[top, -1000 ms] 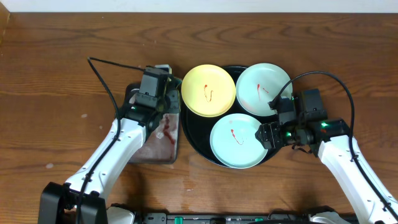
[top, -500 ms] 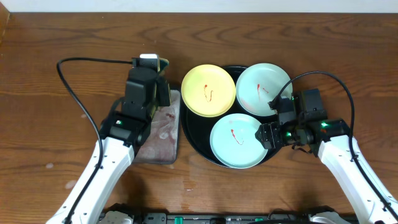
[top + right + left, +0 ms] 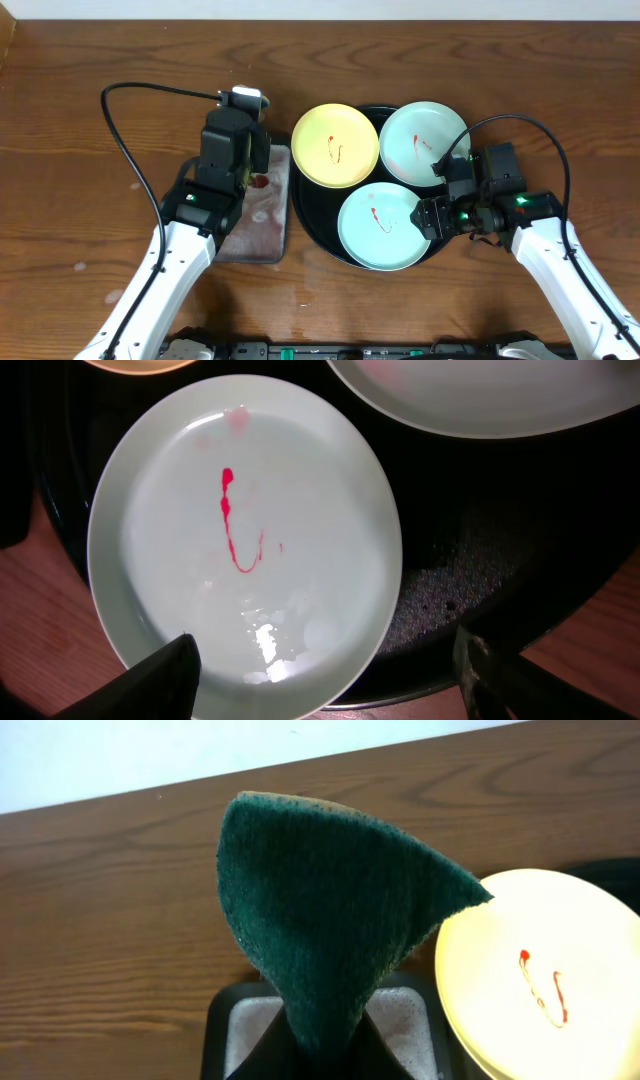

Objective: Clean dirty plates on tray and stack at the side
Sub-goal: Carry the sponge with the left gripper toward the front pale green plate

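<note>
While the left gripper (image 3: 320,1042) hangs over the small tray (image 3: 215,1025) left of the plates, you have a green scouring pad (image 3: 330,910) pinched by its lower corner only; the fingers are closed tight on that corner and the rest of the pad stands up loose and folded above them. That thin grip is your first risk: press sideways on a plate and the pad may bend over or slide out.

All three plates lie on the black tray (image 3: 308,215): the yellow plate (image 3: 335,145) at the left rear, one mint plate (image 3: 425,142) at the right rear, and the front mint plate (image 3: 240,550) nearest you. Each shows a thin red smear near its centre, so by my reading no cleaning is finished and nothing is stacked on the bare tabletop (image 3: 80,150).

The right gripper (image 3: 330,678) is spread wide and holds nothing, hovering at the front mint plate's right edge. If you scrub before it has a firm hold, the light plate will likely skate on the glossy tray.

The yellow plate overhangs the tray's left rim and sits just beside its neighbours, perhaps touching or overlapping them; I cannot tell. Push on it off-centre and it could tip off the rim or shove the others.
</note>
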You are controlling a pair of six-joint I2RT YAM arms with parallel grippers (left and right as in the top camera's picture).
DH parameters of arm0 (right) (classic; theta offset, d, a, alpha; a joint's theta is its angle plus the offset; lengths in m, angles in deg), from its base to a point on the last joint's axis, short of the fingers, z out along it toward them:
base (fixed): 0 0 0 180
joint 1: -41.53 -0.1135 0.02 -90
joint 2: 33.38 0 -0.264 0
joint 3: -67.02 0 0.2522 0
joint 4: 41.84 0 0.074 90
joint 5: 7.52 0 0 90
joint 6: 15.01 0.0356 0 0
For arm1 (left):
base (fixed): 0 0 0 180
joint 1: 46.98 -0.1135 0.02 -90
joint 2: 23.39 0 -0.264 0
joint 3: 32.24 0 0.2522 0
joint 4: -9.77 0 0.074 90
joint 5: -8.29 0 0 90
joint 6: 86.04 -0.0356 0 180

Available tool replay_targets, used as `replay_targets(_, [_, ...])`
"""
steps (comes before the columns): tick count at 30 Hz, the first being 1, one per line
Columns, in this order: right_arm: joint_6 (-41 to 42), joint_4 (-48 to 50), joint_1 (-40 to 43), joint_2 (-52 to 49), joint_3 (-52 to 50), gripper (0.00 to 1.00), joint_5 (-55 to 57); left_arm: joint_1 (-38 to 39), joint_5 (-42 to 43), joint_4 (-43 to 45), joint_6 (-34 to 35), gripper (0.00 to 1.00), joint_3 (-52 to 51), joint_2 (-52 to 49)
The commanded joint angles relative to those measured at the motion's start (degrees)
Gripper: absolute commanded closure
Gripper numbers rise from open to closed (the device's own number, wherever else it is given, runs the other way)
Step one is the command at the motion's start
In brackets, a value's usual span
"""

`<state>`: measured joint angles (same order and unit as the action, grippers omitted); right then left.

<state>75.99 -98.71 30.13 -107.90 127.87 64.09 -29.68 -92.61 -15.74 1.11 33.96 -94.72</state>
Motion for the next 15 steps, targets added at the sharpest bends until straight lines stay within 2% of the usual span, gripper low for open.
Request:
replay_targets(1, [-0.66, -0.20, -1.03, 0.04, 1.07, 0.21, 0.17, -0.22, -1.18, 0.31, -0.96, 0.92, 1.57, -0.66])
replay_targets(9, [-0.66, -0.20, -1.03, 0.04, 1.07, 0.21, 0.17, -0.17, -0.68, -1.68, 3.61, 0.92, 1.42, -6.86])
replay_targets(15, [-0.63, -0.24, -1.03, 0.04, 1.07, 0.21, 0.17, -0.24, 7.76, -7.96, 2.05, 0.93, 1.42, -14.19])
